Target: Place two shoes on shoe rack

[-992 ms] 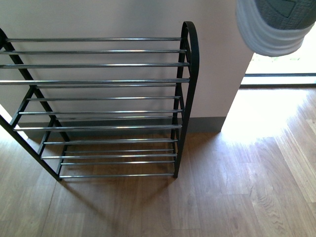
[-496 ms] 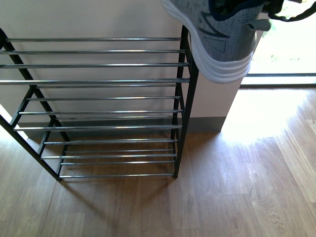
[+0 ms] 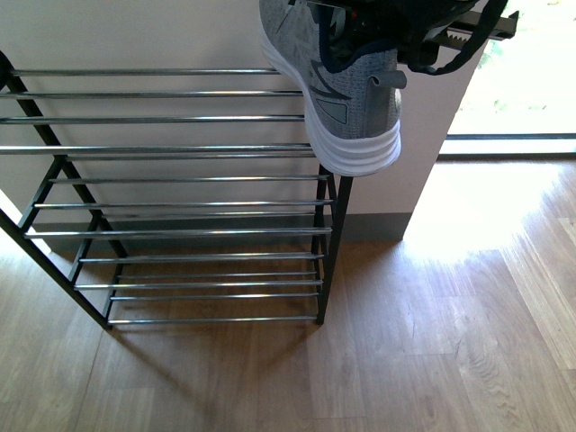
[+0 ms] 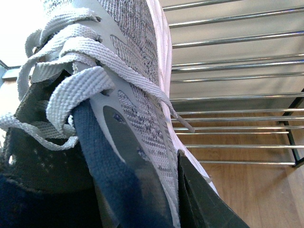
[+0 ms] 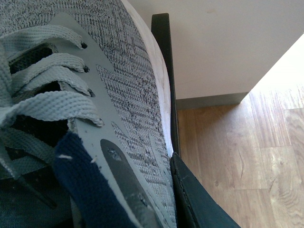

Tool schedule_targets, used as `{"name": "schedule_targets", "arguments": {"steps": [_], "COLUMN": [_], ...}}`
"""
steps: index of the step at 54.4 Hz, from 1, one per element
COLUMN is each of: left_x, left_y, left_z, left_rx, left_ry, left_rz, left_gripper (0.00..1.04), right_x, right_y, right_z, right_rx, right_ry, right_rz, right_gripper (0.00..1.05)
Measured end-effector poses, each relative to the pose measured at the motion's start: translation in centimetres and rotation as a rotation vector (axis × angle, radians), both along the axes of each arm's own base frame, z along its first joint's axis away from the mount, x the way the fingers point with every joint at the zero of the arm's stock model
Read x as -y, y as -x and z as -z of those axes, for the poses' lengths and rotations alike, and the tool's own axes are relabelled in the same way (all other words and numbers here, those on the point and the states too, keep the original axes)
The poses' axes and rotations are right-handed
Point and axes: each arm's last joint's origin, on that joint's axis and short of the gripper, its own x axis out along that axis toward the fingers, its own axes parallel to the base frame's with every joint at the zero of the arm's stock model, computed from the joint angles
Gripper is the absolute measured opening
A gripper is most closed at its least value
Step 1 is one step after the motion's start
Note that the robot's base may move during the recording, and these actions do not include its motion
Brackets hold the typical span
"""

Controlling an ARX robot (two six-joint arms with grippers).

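Note:
A grey knit sneaker (image 3: 342, 99) with a white sole hangs heel-down over the right end of the shoe rack (image 3: 180, 148), level with its upper rods. Black gripper parts (image 3: 450, 27) show above it at the top edge. In the left wrist view my left gripper (image 4: 166, 190) is shut on a grey sneaker (image 4: 128, 85) at its dark collar, with one black finger (image 4: 199, 199) outside and the rack's chrome rods (image 4: 228, 71) behind. My right gripper (image 5: 161, 190) is shut on a grey sneaker (image 5: 123, 80) the same way, next to the rack's black end post (image 5: 164, 57).
The rack stands against a pale wall (image 3: 180, 36) with a grey baseboard (image 3: 378, 225). Wood floor (image 3: 432, 342) spreads in front and to the right. A bright glazed opening (image 3: 522, 99) lies at the far right, past the wall's corner.
In the front view the sneaker has come from the top right corner leftward and down, and now hangs over the rack's right end.

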Motion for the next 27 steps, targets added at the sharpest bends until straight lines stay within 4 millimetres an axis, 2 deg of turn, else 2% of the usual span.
{"name": "schedule_targets", "arguments": {"steps": [17,27], "left_x": [0.0,0.0], "left_y": [0.0,0.0], "left_z": [0.0,0.0], "left_rx": [0.000,0.000], "left_ry": [0.000,0.000], "left_rz": [0.000,0.000], "left_gripper": [0.02,0.02], "right_x": [-1.2,-1.4], "right_y": [-2.5,-2.8], "right_z": [0.1,-0.4], "right_rx": [-0.025,-0.020], "right_ry": [-0.016,-0.047], "right_rz": [0.055,0.069], "right_gripper": [0.01,0.01]}}
